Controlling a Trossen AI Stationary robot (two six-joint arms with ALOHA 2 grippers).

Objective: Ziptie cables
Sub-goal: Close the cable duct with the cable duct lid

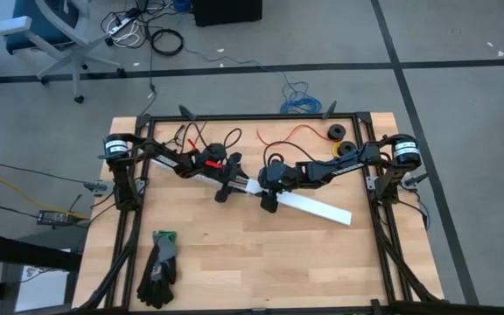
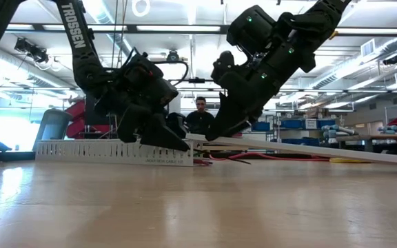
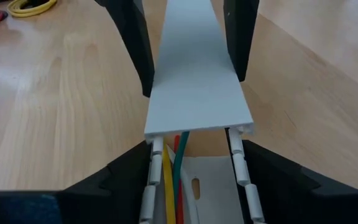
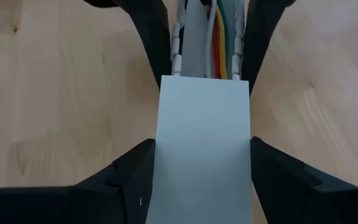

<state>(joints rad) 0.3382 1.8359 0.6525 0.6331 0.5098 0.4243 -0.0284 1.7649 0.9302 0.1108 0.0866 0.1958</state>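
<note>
My left gripper (image 3: 194, 171) straddles the white slotted plastic channel (image 3: 197, 193), fingers pressed on its side walls, with the thin yellow, green and red cables (image 3: 174, 168) lying between them. My right gripper (image 4: 201, 165) facing it clamps the flat white plastic cover strip (image 4: 204, 149) over them.

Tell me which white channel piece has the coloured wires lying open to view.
The slotted channel between the left gripper's fingers: yellow, red and green cables show inside. The smooth flat cover hides them.
</note>
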